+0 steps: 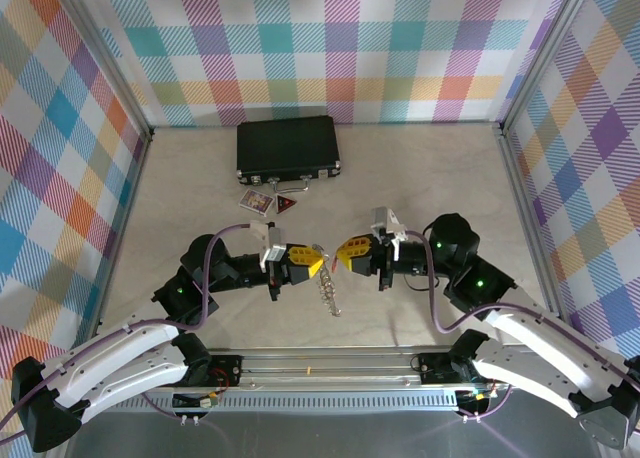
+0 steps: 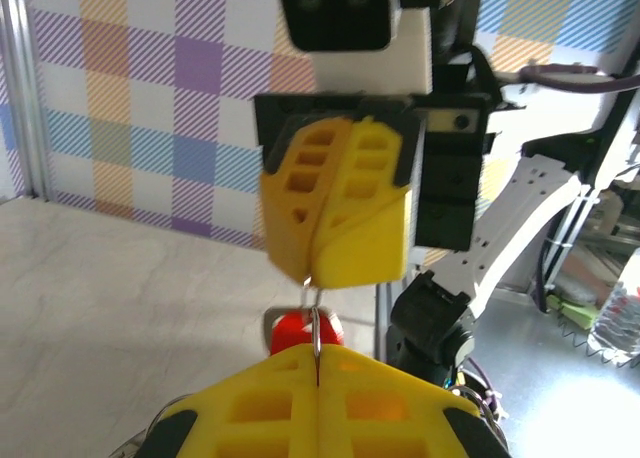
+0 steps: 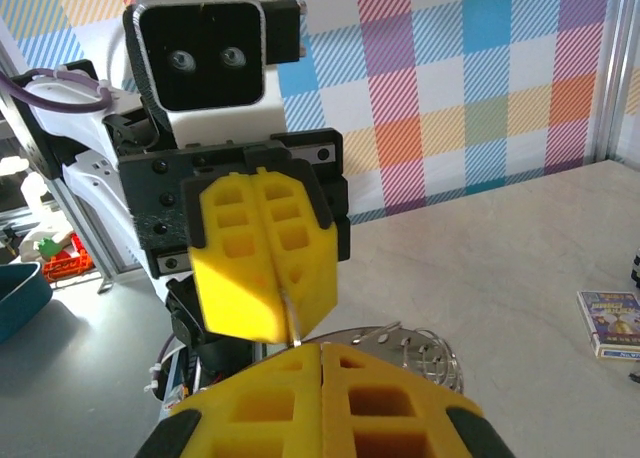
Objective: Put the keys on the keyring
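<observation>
keyring [image 1: 329, 296] before the case [image 1: 287, 148], cards [image 1: 258, 201] between

Left gripper [image 2: 317, 363] at the lower edge: yellow fingers pressed together, seam vertical. A thin metal strand of the keyring [image 2: 315, 328] rises out of that seam and meets the tip of the right gripper [image 2: 316, 268], whose yellow fingers are likewise pressed together. Red tag [image 2: 295, 330] sits just behind the strand, partly hidden. Pale table [image 2: 110, 298] below; plaid wall [image 2: 150, 108] behind.
</observation>
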Motion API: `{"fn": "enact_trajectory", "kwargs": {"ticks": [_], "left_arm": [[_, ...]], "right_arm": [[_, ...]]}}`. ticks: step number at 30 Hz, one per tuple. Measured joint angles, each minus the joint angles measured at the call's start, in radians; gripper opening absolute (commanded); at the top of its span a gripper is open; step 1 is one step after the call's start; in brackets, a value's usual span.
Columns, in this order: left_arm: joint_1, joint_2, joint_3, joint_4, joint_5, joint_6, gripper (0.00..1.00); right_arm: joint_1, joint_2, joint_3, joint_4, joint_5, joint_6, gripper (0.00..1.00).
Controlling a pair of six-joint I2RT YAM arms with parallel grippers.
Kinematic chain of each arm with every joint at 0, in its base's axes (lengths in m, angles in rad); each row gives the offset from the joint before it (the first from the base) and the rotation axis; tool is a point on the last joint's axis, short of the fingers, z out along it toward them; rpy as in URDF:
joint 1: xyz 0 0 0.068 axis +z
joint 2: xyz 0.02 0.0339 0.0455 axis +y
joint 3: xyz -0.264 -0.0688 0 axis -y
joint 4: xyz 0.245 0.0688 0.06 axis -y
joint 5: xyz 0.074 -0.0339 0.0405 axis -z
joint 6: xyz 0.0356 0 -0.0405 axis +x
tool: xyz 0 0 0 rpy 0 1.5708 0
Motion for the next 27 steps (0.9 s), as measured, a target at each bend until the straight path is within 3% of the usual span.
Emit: {"fn": "enact_trajectory", "kwargs": {"ticks": [5, 12, 20, 27], "left_arm": [[0.000, 0.002, 0.004, -0.074, -0.082, 0.014, 0.00], [-0.001, 0.076, 0.082, -0.319, -0.286, 0.033, 0.00], [-0.008, 0.311, 0.150, -0.514, -0.430, 0.030, 0.00], [-0.008, 0.497, 0.236, -0.497, -0.462, 0.024, 0.00]], "right_arm": [[0.000, -0.066, 0.000, -0.053, 0.037, -0.003, 0.00], [-0.014, -0.114, -0.010, -0.100, 0.096, -0.002, 0.00], [-0.076, -0.117, -0.059, -0.103, 0.111, 0.002, 0.00], [-0.166, -0.126, -0.114, -0.096, 0.097, 0.033, 0.00]]}}
